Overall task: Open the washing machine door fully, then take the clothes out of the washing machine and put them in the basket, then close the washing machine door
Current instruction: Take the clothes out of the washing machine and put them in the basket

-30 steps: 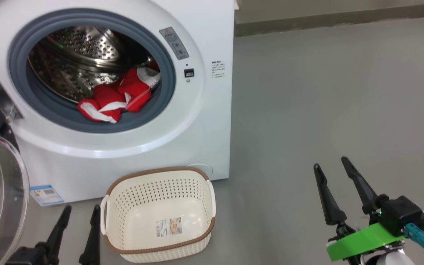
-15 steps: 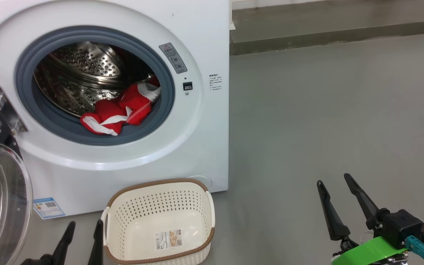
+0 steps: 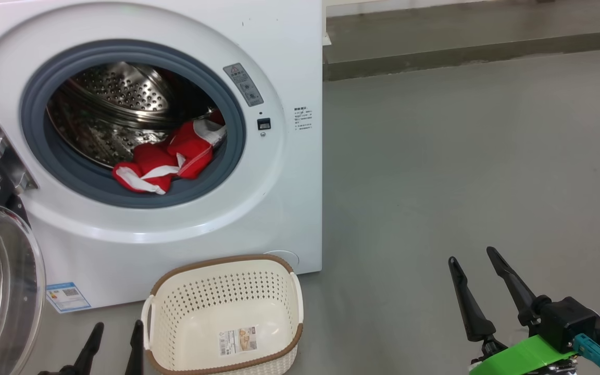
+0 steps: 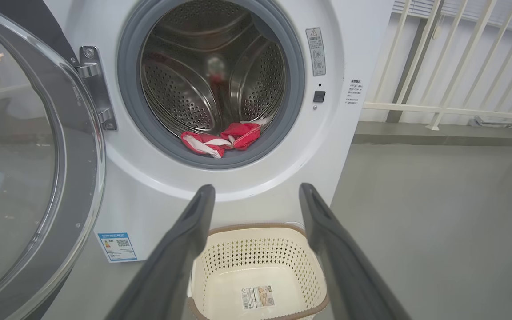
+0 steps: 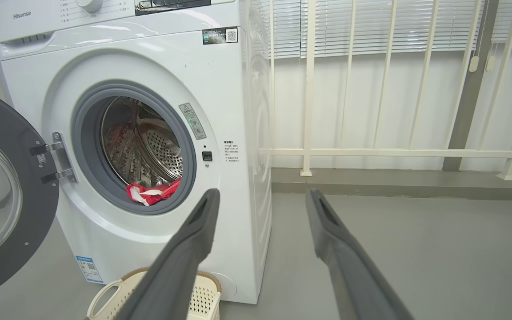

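At the far left the washing machine door (image 3: 3,291) stands swung wide on its hinge, its glass bowl facing out. Just right of it, at the bottom edge, the left pincer (image 3: 118,327) points up with its two dark fingers apart and nothing between them, close beside the basket's left handle. The washing machine (image 3: 289,57) stands at the upper left, with a small blue label (image 3: 67,297) low on its front. The clothes (image 3: 167,161), red with white trim, lie in the drum at the lower right of the opening, partly draped over the grey rubber seal (image 3: 32,130). The basket (image 3: 216,260) sits on the grey floor (image 3: 461,156) just in front of the machine, below the opening, with a paper label on its bottom. Well to the right, over bare floor, the right pincer (image 3: 471,255) has its fingers spread apart and grips nothing. A green strip (image 3: 524,351) sits at its wrist.
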Motion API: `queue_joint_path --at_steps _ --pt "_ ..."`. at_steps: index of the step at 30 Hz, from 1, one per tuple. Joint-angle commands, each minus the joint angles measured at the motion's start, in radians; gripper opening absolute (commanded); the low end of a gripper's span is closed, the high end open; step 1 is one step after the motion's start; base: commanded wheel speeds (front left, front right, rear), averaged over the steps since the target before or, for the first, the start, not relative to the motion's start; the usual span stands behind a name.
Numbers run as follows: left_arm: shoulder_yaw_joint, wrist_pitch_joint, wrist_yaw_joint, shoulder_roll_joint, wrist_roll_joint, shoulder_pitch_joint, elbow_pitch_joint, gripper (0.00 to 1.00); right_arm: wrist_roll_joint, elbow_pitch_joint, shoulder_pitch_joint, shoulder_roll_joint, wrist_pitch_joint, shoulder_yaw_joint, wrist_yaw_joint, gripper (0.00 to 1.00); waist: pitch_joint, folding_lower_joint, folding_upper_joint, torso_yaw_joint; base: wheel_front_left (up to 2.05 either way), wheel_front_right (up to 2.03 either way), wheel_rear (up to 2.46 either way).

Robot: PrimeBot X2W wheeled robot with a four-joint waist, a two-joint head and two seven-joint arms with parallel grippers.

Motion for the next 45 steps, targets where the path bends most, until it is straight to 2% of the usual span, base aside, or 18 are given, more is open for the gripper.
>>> queue_joint_path --at_steps 1,23,45 --pt "0.042 -0.012 -0.004 0.017 0.011 -0.039 -0.018 1.0 -0.005 -0.022 -0.018 -0.009 -0.006 0.019 0.006 1.0 0.001 0.0 0.0 0.0 0.29 -0.52 0.23" --pt "0.074 -0.012 -0.01 -0.016 0.026 -0.051 -0.041 1.0 0.0 -0.013 -0.024 -0.011 -0.006 0.028 0.006 1.0 0.014 0.0 0.0 0.002 1.33 -1.47 0.14" --pt "0.096 -0.012 -0.019 -0.046 0.072 -0.051 -0.073 1.0 -0.003 -0.011 -0.027 -0.005 -0.006 0.035 0.006 1.0 0.025 0.0 0.0 0.004 0.12 -0.12 0.0"
